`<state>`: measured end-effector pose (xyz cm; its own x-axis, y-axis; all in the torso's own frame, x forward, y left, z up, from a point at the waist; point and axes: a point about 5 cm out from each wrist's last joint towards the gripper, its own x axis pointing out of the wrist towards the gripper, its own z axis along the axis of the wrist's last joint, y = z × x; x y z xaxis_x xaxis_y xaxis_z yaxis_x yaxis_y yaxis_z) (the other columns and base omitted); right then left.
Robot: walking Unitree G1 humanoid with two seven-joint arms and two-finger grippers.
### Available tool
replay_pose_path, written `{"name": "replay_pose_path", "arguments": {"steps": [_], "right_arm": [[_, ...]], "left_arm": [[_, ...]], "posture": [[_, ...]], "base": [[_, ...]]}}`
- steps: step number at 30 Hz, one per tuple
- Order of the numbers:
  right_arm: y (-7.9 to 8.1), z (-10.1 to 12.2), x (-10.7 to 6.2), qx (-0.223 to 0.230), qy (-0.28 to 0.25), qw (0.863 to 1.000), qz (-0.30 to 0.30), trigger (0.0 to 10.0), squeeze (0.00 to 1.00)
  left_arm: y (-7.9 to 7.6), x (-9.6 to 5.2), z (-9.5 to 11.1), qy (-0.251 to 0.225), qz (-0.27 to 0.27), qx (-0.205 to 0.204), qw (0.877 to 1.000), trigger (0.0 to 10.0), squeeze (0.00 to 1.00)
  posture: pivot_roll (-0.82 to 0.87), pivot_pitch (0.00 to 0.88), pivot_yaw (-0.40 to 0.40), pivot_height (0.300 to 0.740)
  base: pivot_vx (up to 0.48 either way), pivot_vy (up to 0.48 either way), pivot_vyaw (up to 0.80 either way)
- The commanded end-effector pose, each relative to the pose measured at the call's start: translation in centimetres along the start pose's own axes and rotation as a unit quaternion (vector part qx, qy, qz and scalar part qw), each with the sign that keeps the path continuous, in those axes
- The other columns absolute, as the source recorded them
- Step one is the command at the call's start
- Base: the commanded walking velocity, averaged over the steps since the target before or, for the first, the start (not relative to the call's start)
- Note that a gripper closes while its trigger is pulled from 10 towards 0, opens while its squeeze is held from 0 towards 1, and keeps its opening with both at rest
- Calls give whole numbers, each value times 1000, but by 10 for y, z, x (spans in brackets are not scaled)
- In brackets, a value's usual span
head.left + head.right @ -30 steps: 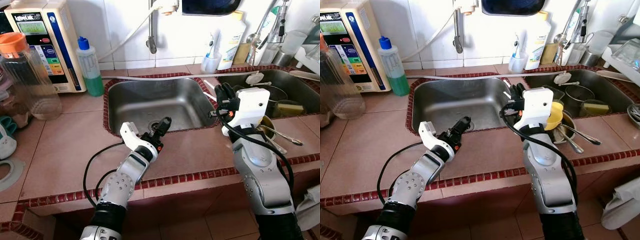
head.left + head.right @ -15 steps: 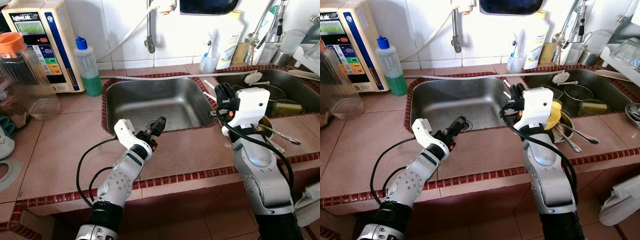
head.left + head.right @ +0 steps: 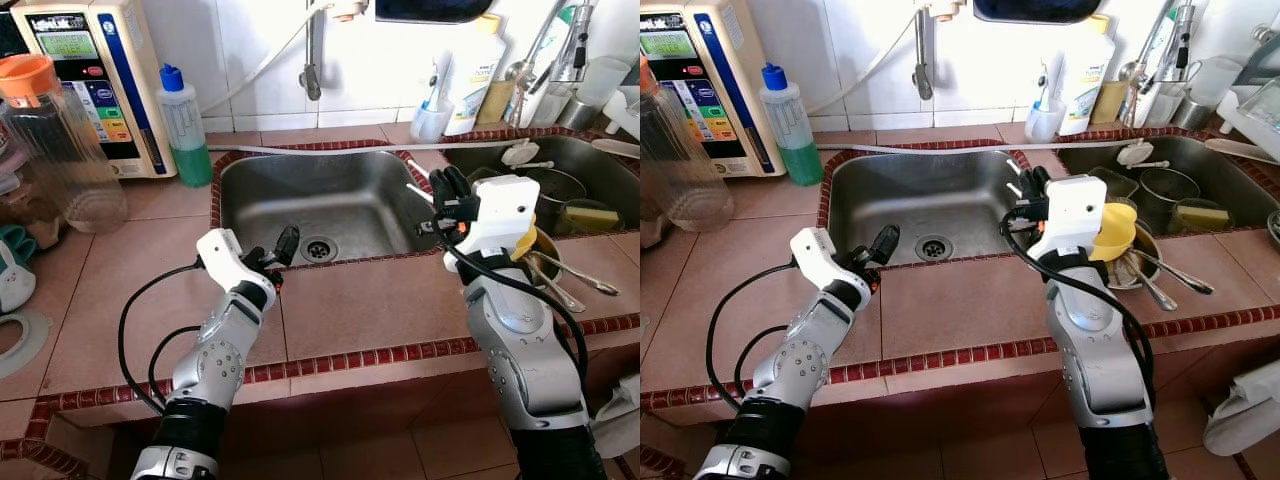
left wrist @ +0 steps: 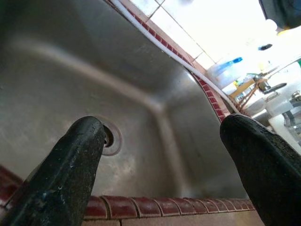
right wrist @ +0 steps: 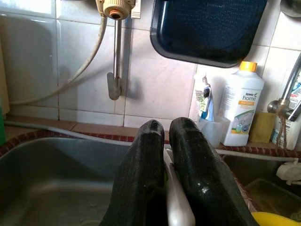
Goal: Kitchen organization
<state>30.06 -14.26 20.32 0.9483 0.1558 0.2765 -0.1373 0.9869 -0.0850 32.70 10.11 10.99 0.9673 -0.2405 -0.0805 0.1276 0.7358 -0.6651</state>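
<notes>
Your right pincer (image 3: 443,193) clamps a thin white utensil (image 5: 176,207) at the sink's (image 3: 300,195) three o'clock rim. Your left pincer (image 3: 283,245) gapes wide and empty at six o'clock. Loosen your grip and the utensil could slide into the basin.

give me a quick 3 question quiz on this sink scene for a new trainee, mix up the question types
1. True or false: the left hand is open over the front edge of the left sink.
2. Multiple choice: what is the right hand shut on? A) a green bottle B) a thin white object C) a metal spoon
3. Short answer: what colour is the cap of the green liquid bottle standing beside the water purifier?

Key:
1. True. The left wrist view shows its fingers wide apart with the drain between them.
2. B. A thin white object sits between the closed fingers; what it is cannot be told.
3. Blue.
</notes>
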Motion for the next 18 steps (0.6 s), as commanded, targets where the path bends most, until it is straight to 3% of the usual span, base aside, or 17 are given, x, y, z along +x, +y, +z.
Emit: {"name": "replay_pose_path", "arguments": {"steps": [1, 18], "right_arm": [[-3, 4, 0, -6, -9, 1000, -3, 10000, 333], [-2, 3, 0, -2, -7, 1000, -1, 10000, 306]], "left_arm": [[-82, -4, 92, -257, -150, 382, 875, 10000, 0], [-80, -3, 89, -248, -149, 382, 878, 10000, 0]], "posture": [[61, 0, 9, 740], [60, 0, 0, 740]], "base": [[0, 0, 0], [0, 0, 0]]}}
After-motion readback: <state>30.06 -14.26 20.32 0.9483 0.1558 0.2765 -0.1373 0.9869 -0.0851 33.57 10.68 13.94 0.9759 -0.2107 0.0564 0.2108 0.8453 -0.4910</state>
